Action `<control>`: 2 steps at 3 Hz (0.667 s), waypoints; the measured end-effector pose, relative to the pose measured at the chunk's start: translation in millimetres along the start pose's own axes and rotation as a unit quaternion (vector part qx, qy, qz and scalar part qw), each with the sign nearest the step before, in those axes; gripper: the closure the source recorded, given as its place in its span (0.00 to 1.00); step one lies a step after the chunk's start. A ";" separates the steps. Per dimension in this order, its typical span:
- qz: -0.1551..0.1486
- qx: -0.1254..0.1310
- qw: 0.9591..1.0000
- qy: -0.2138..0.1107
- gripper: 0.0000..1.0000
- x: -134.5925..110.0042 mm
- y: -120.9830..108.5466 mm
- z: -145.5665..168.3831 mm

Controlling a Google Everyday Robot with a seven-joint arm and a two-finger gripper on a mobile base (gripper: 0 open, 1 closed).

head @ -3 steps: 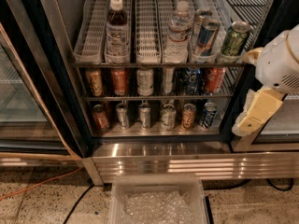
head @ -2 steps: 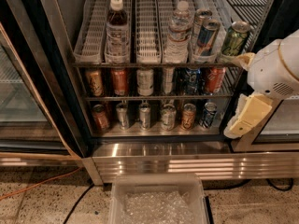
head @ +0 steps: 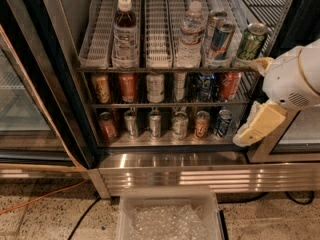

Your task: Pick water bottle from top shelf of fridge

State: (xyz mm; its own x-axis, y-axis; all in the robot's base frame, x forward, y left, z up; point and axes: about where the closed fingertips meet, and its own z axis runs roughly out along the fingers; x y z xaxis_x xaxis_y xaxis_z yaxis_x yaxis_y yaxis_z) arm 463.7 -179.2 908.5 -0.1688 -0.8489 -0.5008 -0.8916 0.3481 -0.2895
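Observation:
The water bottle [head: 191, 36] stands upright in a lane of the top shelf [head: 157, 31], right of centre, with its white cap up. A brown-liquid bottle [head: 125, 34] stands two lanes to its left. The fridge [head: 200, 176] is open, showing its ribbed steel base panel. My gripper [head: 254, 128], a cream-coloured part under the white arm housing [head: 295, 76], hangs at the fridge's right edge. It is level with the lower can shelves, below and to the right of the water bottle, and holds nothing that I can see.
Cans [head: 220, 39] and a green can [head: 250, 41] stand right of the water bottle. Two lower shelves hold rows of cans [head: 155, 124]. A clear plastic bin [head: 170, 216] sits on the floor in front. An orange cable [head: 40, 200] runs at left.
The arm and gripper have moved left, toward the fridge opening, and slightly down. The bottles and cans have not moved.

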 end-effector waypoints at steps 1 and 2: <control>0.093 0.027 0.993 -0.064 0.00 -5.3 -19.5 19.9; 0.159 0.047 0.981 -0.100 0.00 -11.4 -40.1 34.0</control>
State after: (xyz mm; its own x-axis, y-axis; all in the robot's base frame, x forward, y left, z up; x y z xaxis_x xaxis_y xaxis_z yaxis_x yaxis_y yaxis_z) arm 515.6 -170.0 898.1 -0.3375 -0.5995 -0.7257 -0.7629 0.6259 -0.1622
